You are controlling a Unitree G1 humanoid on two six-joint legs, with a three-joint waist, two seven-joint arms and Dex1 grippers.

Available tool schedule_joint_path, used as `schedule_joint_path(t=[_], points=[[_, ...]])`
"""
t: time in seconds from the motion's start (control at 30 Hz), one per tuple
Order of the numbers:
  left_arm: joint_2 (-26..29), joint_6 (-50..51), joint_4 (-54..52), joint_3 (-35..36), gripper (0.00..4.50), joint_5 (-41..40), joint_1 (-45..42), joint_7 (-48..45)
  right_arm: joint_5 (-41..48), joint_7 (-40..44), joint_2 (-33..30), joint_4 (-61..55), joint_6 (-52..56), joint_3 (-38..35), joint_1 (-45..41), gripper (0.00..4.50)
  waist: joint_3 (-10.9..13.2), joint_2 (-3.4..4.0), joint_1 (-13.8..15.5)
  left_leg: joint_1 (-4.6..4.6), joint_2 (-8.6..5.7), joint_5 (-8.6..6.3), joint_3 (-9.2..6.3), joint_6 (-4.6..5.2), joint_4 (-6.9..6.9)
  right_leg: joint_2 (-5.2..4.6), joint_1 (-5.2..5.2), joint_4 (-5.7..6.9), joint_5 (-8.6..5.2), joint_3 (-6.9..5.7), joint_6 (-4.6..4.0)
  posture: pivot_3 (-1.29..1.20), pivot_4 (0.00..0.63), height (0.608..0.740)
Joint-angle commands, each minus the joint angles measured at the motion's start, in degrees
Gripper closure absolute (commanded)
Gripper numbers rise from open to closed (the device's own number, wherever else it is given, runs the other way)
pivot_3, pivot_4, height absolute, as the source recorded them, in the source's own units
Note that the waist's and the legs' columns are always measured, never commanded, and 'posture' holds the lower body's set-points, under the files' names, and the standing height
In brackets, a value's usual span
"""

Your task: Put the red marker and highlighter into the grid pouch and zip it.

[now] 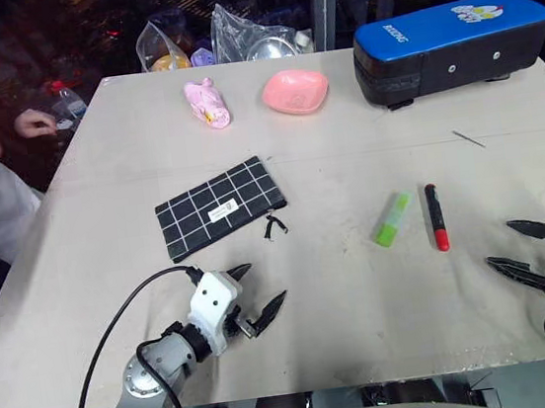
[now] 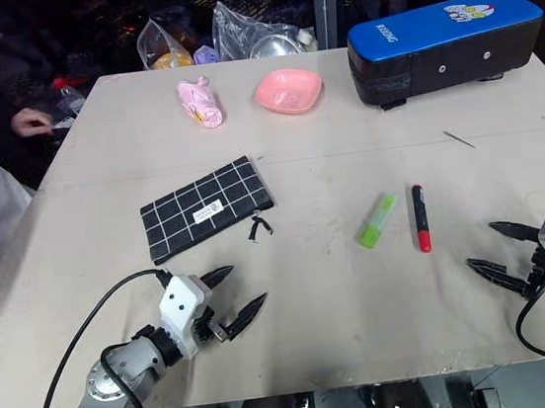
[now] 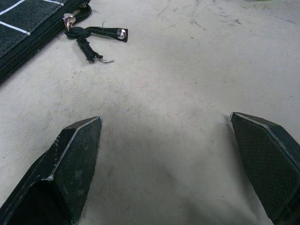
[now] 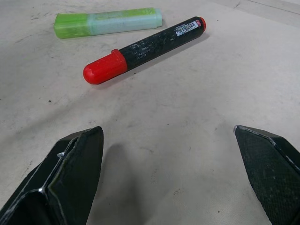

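The grid pouch (image 1: 217, 209) lies flat on the table left of centre, black with white lines, its zipper cord (image 1: 274, 227) trailing off its right corner. The light-green highlighter (image 1: 392, 219) and the red marker (image 1: 436, 217) lie side by side, apart, right of centre. My left gripper (image 1: 261, 288) hovers open near the front edge, below the pouch, nothing between its fingers. My right gripper (image 1: 506, 246) stands open at the front right, a short way from the marker (image 4: 143, 48) and highlighter (image 4: 107, 22). In the left wrist view the zipper cord (image 3: 93, 36) lies ahead of the fingers.
A large blue-topped black case (image 1: 452, 45) stands at the back right. A pink bowl (image 1: 295, 92) and a pink soft toy (image 1: 207, 103) sit at the back centre, with plastic bags (image 1: 218, 39) behind the table edge. A person's hand (image 1: 35, 122) is at the far left.
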Motion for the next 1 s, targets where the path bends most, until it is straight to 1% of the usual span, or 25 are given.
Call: schedule_joint_path(t=[0.03, 0.27, 0.67, 0.87, 1.0], points=[[-0.65, -0.84, 0.41, -0.22, 0.02, -0.17, -0.14, 0.21, 0.87, 0.84, -1.67, -0.25, -0.69, -1.25, -0.3, 0.0, 0.0, 0.0, 0.0, 0.0, 0.0, 0.0, 0.0, 0.0, 0.0, 0.0, 0.0, 0.0, 0.0, 0.0, 0.0, 0.0, 0.15, 0.738], [-0.86, -2.73, 1.56, 0.43, 0.02, -0.59, 0.61, -0.66, 1.36, 1.29, -2.62, -0.75, -0.34, -1.76, 1.0, 0.0, 0.0, 0.01, 0.04, 0.0, 0.0, 0.0, 0.0, 0.0, 0.0, -0.01, 0.0, 0.0, 0.0, 0.0, 0.0, 0.0, 0.15, 0.738], [1.25, -4.18, 2.09, 2.51, 0.02, -2.52, 1.0, -3.63, 2.74, -0.01, -0.59, -6.13, 0.05, -1.72, 5.13, 0.0, 0.0, 0.01, 0.01, 0.0, 0.01, 0.0, 0.0, 0.0, 0.0, -0.01, 0.0, -0.01, 0.0, 0.0, 0.0, 0.0, 0.15, 0.738], [4.25, -7.35, 3.2, 7.14, 0.02, -6.3, 2.0, -9.1, 7.44, -2.2, 1.57, -19.8, 4.57, -1.04, 7.9, 0.0, 0.01, 0.01, -0.05, 0.0, 0.05, 0.0, -0.01, 0.0, -0.01, -0.01, -0.02, 0.0, -0.01, -0.03, 0.0, 0.0, 0.15, 0.738], [6.09, -9.27, 6.65, 13.32, 0.02, -8.64, 2.59, -11.23, 11.12, -4.77, 2.8, -31.26, 9.4, 0.35, 10.04, 0.0, 0.02, -0.03, 0.02, -0.02, 0.07, 0.0, -0.04, -0.01, 0.0, -0.04, -0.02, 0.0, -0.01, -0.07, 0.0, 0.0, 0.15, 0.738]])
